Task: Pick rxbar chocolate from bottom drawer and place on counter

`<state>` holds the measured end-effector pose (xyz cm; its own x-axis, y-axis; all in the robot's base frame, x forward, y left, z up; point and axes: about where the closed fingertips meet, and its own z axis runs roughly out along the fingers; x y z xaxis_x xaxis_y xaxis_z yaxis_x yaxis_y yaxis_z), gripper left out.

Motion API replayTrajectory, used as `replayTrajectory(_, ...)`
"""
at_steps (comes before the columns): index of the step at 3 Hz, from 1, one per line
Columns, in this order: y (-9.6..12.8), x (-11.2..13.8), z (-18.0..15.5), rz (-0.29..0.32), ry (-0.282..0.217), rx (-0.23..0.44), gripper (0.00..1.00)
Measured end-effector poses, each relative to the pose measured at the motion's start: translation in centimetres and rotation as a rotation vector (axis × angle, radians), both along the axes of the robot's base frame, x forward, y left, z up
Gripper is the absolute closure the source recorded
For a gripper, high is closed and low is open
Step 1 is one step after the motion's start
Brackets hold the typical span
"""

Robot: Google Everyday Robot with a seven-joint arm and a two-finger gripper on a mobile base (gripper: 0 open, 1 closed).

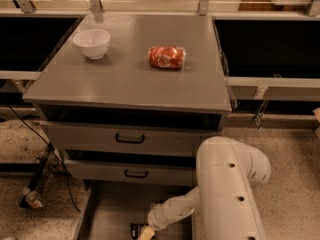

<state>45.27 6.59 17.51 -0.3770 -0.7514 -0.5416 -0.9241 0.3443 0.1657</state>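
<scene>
Shows a broad flat grey metal counter (125, 81) bearing a round white bowl (92, 43) at the back left and a red soda can (166, 57) lying on its side, well apart. Below, two grey drawers with black handles (130, 139). Lowest, the wide grey metal bottom drawer (112, 211) standing open, with a small black rxbar chocolate (135, 230) on its floor. Reaching in, a thick white robot arm (225, 184), its gripper (146, 233) just beside the bar.

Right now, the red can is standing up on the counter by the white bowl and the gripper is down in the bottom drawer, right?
No. The camera view shows the red can lying on its side on the counter by the white bowl. The gripper is down in the bottom drawer.
</scene>
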Motion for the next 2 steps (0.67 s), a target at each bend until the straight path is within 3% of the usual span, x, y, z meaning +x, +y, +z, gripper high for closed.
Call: replayTrajectory(2,-0.21,0.21,-0.29,-0.008,-0.023,-0.037,0.00)
